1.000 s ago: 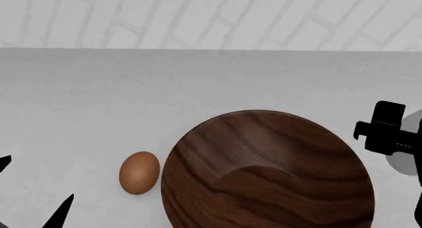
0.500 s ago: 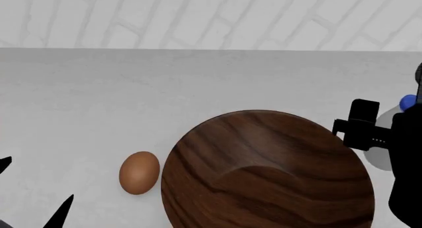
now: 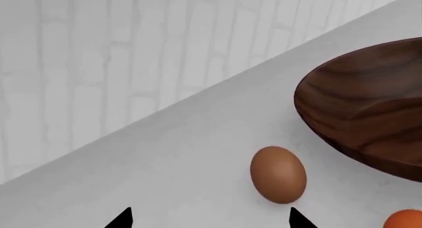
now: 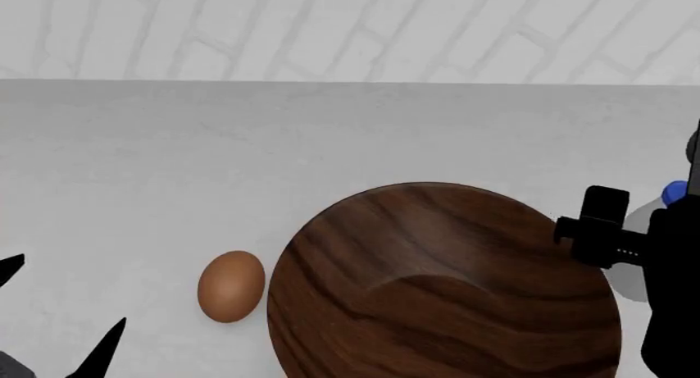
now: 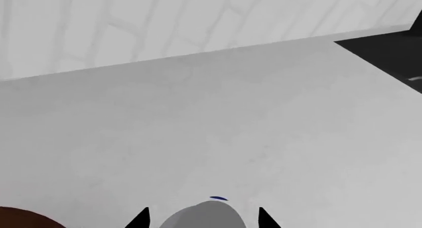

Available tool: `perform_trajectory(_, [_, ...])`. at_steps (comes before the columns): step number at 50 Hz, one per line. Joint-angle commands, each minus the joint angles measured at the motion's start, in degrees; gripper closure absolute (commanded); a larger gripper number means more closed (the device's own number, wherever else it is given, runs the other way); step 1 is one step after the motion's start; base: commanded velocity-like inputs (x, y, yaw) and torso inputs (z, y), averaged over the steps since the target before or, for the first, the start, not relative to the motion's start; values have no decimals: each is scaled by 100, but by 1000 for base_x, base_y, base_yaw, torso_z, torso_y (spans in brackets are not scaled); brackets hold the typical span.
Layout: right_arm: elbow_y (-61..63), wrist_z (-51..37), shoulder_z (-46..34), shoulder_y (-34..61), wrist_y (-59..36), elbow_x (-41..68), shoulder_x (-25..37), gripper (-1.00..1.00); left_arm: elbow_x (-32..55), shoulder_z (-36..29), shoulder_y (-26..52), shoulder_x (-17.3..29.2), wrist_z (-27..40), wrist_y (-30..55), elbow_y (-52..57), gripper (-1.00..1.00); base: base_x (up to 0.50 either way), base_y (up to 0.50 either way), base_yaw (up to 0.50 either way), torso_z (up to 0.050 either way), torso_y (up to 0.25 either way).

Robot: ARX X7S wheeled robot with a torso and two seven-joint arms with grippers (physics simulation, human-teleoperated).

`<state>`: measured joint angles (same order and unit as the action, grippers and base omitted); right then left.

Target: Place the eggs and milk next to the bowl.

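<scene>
The right gripper (image 5: 201, 215) has its jaws around the milk bottle (image 5: 203, 215) beside the wooden bowl (image 4: 438, 288), while the left gripper (image 3: 207, 219), jaws apart, hovers near a brown egg (image 3: 278, 174).

Two eggs are counted beside the one bowl (image 4: 443, 284): a brown egg (image 4: 231, 285) and an orange egg (image 3: 404, 220); one milk bottle (image 4: 656, 230) is seen.

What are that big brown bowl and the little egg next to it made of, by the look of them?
The bowl looks like dark wood with a smooth, slightly glossy finish: wavy grain bands run across it and it catches a soft sheen. The egg has a plain matte brown surface like real eggshell, with no shine or speckles; since this is a simulator's render, its true material can't be told.
</scene>
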<state>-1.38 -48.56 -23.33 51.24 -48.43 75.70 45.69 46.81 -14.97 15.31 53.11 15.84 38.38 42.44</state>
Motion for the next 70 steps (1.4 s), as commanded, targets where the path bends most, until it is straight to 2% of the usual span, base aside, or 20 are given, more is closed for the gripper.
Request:
perform_trajectory(1, [-28, 137, 64, -159, 75, -182, 59, 100, 26, -71, 190, -36, -37, 101, -60, -100, 0, 0, 0, 0, 0])
perform_trajectory(55, [-352, 462, 70, -542, 473, -307, -89, 100, 154, -130, 369, 1, -2, 246, -26, -100, 0, 0, 0, 0, 0])
perform_trajectory(56, [-347, 455, 75, -541, 471, -300, -87, -100, 157, -128, 371, 2, 5, 248, -21, -100, 0, 0, 0, 0, 0])
perform_trajectory(70, [-266, 476, 114, -540, 451, -233, -30, -100, 176, -173, 436, -13, -1, 284, -11, -100, 0, 0, 0, 0, 0])
